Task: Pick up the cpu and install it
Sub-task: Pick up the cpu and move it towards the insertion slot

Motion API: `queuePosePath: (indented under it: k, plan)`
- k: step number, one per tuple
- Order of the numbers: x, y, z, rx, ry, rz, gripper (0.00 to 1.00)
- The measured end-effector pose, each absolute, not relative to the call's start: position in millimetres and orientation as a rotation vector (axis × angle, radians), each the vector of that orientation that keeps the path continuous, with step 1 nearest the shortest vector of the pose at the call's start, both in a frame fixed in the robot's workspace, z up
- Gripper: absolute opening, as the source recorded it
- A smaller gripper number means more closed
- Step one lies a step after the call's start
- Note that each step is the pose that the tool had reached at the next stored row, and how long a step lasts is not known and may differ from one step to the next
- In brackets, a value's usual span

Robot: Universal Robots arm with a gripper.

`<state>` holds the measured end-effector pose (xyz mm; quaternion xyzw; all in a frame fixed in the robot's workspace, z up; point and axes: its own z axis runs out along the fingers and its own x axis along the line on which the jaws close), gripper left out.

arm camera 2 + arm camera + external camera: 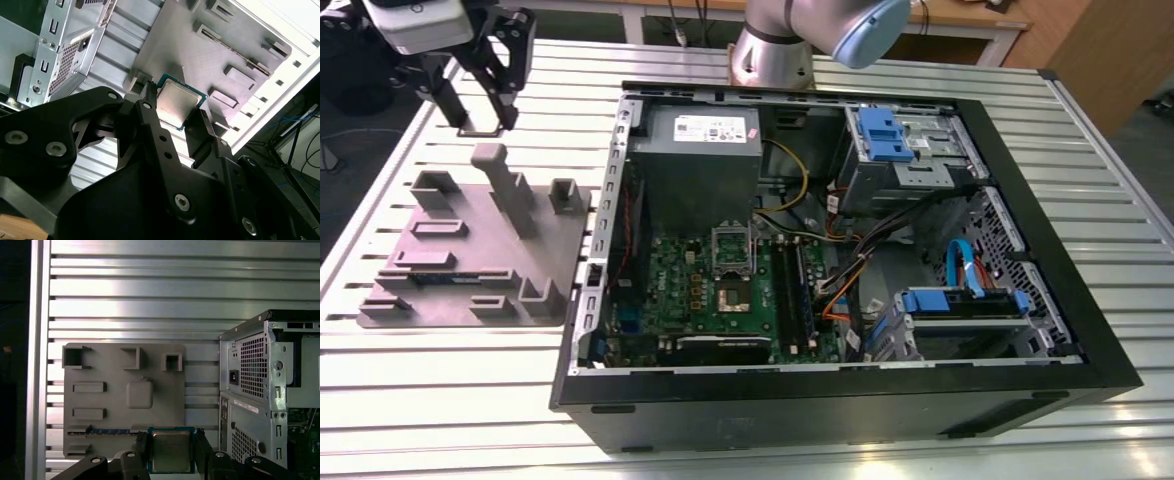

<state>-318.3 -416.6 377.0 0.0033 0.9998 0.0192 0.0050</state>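
The cpu (171,451), a small square chip with a silver-grey metal top, sits between my black fingers in both wrist views, and the gripper (171,450) is shut on its two opposite edges. In the second wrist view the cpu (177,102) hangs above the grey fixture plate (200,50). In the exterior view the gripper (478,120) is raised over the far end of the fixture plate (467,260), at that view's left, well away from the open computer case (854,400). Inside the case lies the green motherboard (680,290) with its cpu socket (731,255).
A green memory stick (107,431) lies in a slot of the fixture plate. The case holds a grey power supply (700,135), blue drive cages (887,135), and loose cables (854,270). The arm's base (774,50) stands behind the case on the slatted metal table (454,390).
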Motion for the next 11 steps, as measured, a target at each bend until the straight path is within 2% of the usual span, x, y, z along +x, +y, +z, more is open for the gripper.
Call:
queuePosePath:
  k: [11]
  plan:
    - [-312.8,-416.6,376.9,0.01,3.131,0.06,0.47]
